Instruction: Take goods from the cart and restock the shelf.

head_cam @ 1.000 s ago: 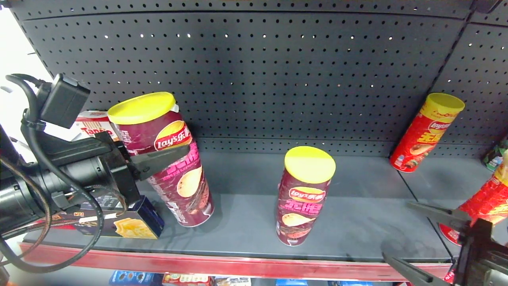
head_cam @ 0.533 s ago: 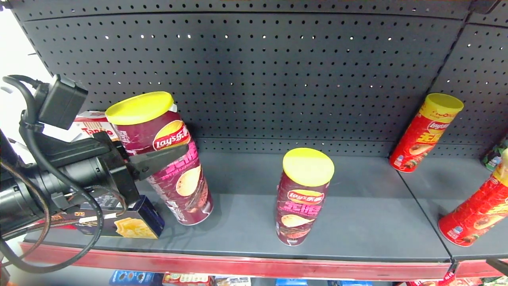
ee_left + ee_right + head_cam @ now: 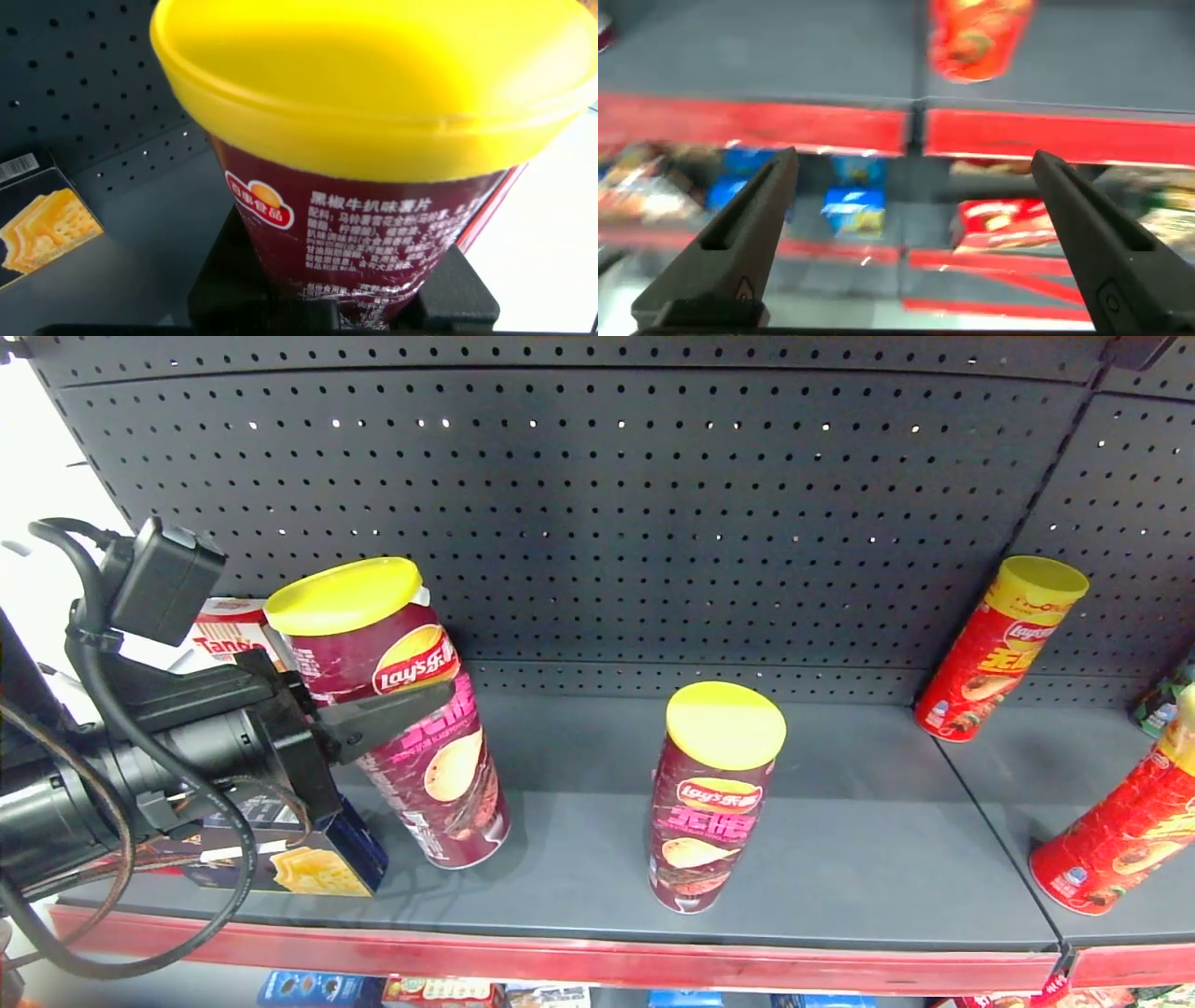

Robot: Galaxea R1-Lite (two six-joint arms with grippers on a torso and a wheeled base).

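Observation:
A maroon chips can (image 3: 401,709) with a yellow lid leans tilted at the left of the grey shelf (image 3: 579,887), its base down at the shelf surface. My left gripper (image 3: 378,709) is shut on its middle. The left wrist view has the can (image 3: 364,215) close up between the dark fingers (image 3: 458,294). A second maroon can (image 3: 711,798) stands upright mid-shelf. Two red cans are at the right: one (image 3: 997,649) leans on the back panel, the other (image 3: 1120,835) is tilted near the edge. My right gripper (image 3: 920,252) is open in front of the shelf's red front rail (image 3: 785,121).
A blue biscuit box (image 3: 303,863) lies under my left arm, and a red-and-white wafer box (image 3: 224,633) sits behind it. A perforated back panel (image 3: 597,523) closes the shelf. Free shelf surface lies between the cans. Packaged goods (image 3: 854,201) fill the lower shelf.
My right gripper has dropped out of the head view at the lower right. My left gripper has shifted the held can slightly to the right.

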